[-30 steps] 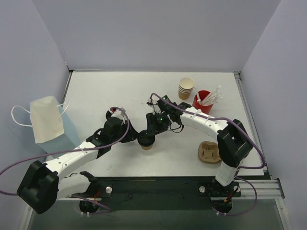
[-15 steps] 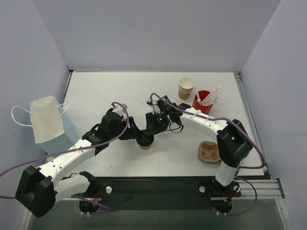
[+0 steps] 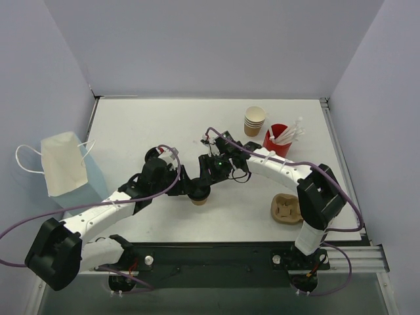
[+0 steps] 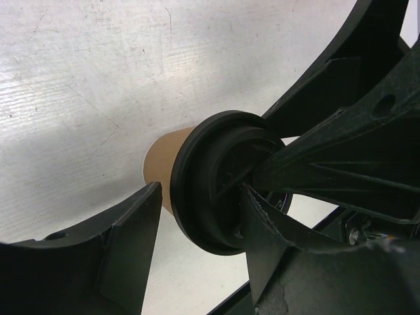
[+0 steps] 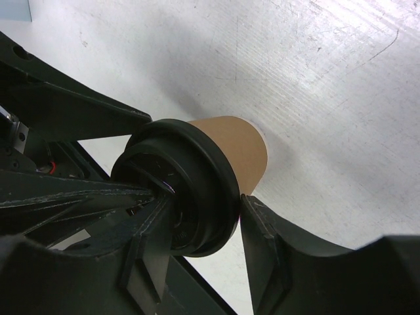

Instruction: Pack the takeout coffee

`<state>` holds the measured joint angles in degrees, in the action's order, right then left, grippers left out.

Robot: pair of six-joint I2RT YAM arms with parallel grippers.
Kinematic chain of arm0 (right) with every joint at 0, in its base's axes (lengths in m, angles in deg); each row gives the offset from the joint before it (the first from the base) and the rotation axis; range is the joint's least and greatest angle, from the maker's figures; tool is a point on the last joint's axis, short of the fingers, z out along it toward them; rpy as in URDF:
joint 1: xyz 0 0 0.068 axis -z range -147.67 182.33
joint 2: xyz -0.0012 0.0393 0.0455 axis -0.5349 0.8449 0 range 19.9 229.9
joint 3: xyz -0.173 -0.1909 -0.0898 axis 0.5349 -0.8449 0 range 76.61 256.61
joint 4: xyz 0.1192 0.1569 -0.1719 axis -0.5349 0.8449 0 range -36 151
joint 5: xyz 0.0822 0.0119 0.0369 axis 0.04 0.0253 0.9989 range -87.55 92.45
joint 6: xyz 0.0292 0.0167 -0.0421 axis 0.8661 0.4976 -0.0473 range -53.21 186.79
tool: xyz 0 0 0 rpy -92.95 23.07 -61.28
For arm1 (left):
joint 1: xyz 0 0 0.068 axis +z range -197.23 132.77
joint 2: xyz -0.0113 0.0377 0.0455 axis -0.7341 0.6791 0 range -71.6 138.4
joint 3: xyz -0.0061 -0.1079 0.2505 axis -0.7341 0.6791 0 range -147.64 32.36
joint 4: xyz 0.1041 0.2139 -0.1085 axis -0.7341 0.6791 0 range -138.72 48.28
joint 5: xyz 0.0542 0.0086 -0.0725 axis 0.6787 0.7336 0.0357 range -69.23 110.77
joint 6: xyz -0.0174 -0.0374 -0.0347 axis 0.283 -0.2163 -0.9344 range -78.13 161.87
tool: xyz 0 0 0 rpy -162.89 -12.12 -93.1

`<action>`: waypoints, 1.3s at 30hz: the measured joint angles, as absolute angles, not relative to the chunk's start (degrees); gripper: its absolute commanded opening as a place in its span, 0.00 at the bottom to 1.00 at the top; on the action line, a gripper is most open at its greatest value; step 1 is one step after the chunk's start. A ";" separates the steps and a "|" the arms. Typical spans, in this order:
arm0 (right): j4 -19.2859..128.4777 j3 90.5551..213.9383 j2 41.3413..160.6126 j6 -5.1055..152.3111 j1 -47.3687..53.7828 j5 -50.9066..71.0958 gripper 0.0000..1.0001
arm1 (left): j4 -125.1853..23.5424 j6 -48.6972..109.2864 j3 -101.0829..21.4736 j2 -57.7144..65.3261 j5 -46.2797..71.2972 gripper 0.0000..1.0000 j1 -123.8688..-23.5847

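Near: left end effector (image 4: 200, 200), fingers apart, at the takeout coffee's lid, one over its top and one outside its rim; contact unclear. Cup stands upright, middle of the desk (image 3: 131, 125). Beyond: right end effector (image 5: 200, 210) part open and opening at the black lid rim. Judgement: light, thin kraft wall dents easily, lid can pop. Take hold low on the wall, gently, and keep it upright.

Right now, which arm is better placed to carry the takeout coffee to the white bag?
Left. The white bag sits on the left arm's side, and the left hand is at the takeout coffee; the right hand would have to reach across.
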<state>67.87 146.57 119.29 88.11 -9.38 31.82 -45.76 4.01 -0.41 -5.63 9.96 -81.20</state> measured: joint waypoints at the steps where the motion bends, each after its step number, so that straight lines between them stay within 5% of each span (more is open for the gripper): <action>1: 67.89 146.54 119.20 88.15 -9.36 31.75 0.46 | -46.00 4.03 -0.34 -5.60 9.98 0.60 -81.20; 21: 69.84 144.53 116.95 87.04 -4.35 35.56 0.51 | -49.10 4.14 -0.17 -4.23 10.07 0.57 -81.27; 39: 64.55 139.94 115.77 87.17 -2.04 42.00 0.31 | -50.30 4.18 -0.04 -3.53 10.03 0.56 -81.31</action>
